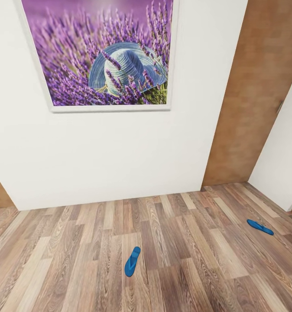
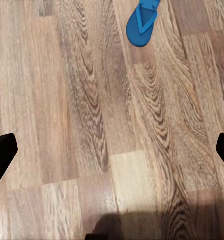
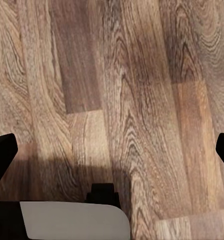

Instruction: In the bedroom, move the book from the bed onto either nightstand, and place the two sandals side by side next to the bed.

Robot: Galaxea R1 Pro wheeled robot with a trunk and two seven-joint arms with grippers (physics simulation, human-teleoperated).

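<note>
Two bright blue sandals lie apart on the wood-plank floor. One sandal (image 1: pixel 132 261) rests near the middle of the floor in the head view, and the left wrist view catches it too (image 2: pixel 141 22). The other sandal (image 1: pixel 260 226) lies far to the right, close to the white wall corner. My left gripper (image 2: pixel 112 150) hangs open above bare floor, short of the near sandal. My right gripper (image 3: pixel 112 152) is open too, with only floorboards between its black fingertips (image 3: pixel 2 155). The book, the bed and the nightstand are out of view.
A white wall (image 1: pixel 111 151) with a framed lavender-and-hat picture (image 1: pixel 102 52) stands straight ahead. A brown wooden door (image 1: pixel 254 99) sits at the right, beside a white wall corner (image 1: pixel 284 151). A white part of the robot (image 3: pixel 72 220) shows in the right wrist view.
</note>
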